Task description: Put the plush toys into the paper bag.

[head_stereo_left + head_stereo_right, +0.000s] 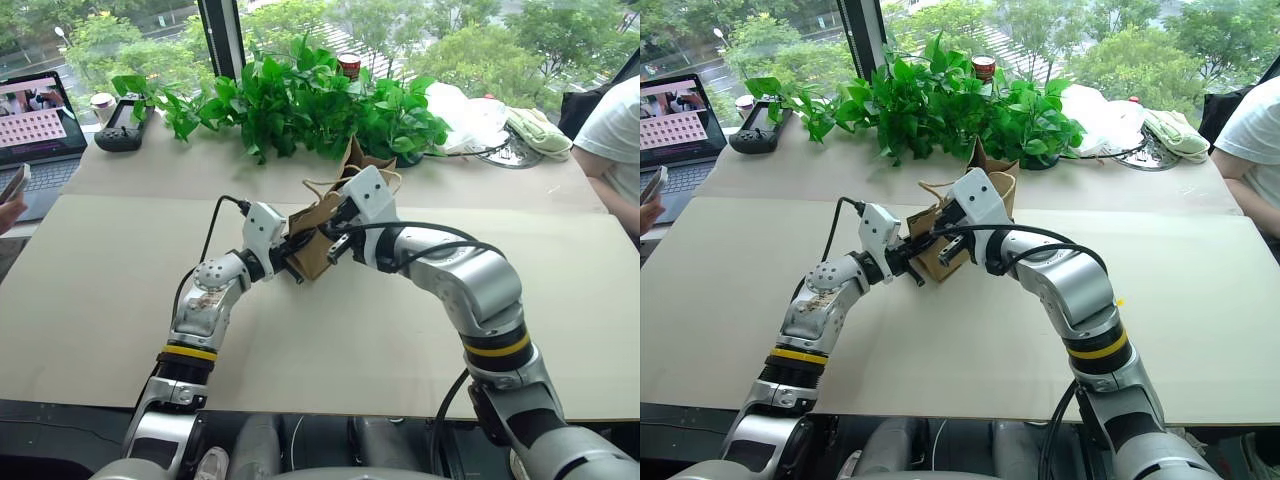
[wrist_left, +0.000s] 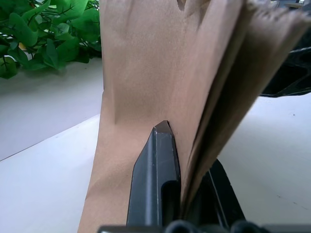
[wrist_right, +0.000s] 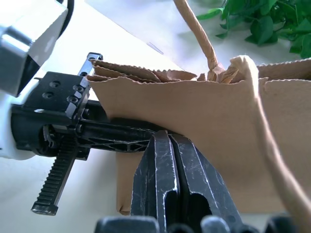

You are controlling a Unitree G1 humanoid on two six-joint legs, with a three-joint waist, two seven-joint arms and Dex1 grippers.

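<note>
One plain brown kraft paper bag [image 1: 318,240] is pinched by both the left gripper [image 1: 296,248] and right gripper [image 1: 338,243], mid-desk [image 1: 120,300], with bare beige surface all around.

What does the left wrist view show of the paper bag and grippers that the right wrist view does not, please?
Left wrist view alone: the left gripper from behind, one finger on the flat outer side of the paper bag and the folded paper layers clamped between the fingers.

Right wrist view alone: the right gripper shut at the bag's near wall, the bag's jagged top edge, a cord handle, and the left gripper seen side-on.

Both: brown paper, pale table, green leaves.
</note>
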